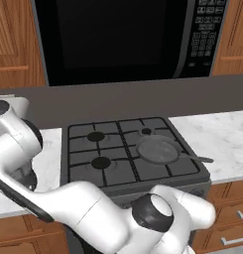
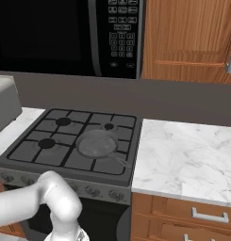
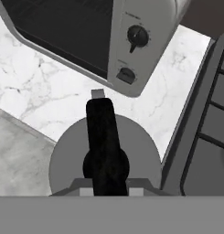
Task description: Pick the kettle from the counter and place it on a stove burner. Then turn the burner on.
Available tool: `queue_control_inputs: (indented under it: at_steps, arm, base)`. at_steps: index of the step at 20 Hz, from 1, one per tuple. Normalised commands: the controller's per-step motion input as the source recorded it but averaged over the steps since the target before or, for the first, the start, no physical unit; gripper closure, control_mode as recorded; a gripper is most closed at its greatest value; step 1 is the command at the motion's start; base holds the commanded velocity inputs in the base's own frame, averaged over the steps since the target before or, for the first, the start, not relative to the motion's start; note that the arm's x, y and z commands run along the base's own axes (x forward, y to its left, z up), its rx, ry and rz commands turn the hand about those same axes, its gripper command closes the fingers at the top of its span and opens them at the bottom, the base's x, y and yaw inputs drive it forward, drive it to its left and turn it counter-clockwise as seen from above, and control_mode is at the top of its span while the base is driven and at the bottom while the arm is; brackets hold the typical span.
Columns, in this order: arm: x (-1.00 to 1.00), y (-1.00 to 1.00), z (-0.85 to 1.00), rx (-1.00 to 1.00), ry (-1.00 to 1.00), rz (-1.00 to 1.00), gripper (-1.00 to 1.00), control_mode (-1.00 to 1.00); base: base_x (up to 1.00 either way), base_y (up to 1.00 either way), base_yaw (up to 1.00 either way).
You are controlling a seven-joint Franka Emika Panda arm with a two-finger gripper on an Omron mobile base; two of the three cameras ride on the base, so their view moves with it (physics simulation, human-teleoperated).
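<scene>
Gripper (image 3: 105,192) directly above the kettle (image 3: 67,155), fingers clenched on its black arched handle (image 3: 102,132). The kettle sits on the marble counter (image 3: 35,87), between a toaster oven (image 3: 109,32) and the stove edge (image 3: 195,114). A grey pan (image 1: 156,149) lies on the stove's grates.

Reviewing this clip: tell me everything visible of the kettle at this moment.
The kettle shows in the hand view from straight above: a round, grey, metal-looking body with a black arched handle running across its top and a short spout pointing toward the toaster oven. It sits upright on the white marble counter, between the oven and the stove's edge. The gripper is shut on the handle, directly over the lid.
</scene>
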Motion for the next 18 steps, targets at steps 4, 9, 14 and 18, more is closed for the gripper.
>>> queue_control_inputs:
  at_steps: [4,9,14,18]
  arm:
    - [-0.53,-0.91,0.25,0.06,0.0,-0.11,1.0,-1.0]
    - [-0.1,-0.88,0.37,0.12,0.0,-0.07,1.0,-1.0]
    - [0.0,-0.74,0.24,0.1,0.0,-0.03,1.0,-1.0]
    - [0.01,-0.56,0.05,0.07,0.0,-0.05,1.0,-1.0]
  base:
    - [0.0,0.0,0.0]
    - [0.0,0.0,0.0]
    - [0.0,0.0,0.0]
    - [0.0,0.0,0.0]
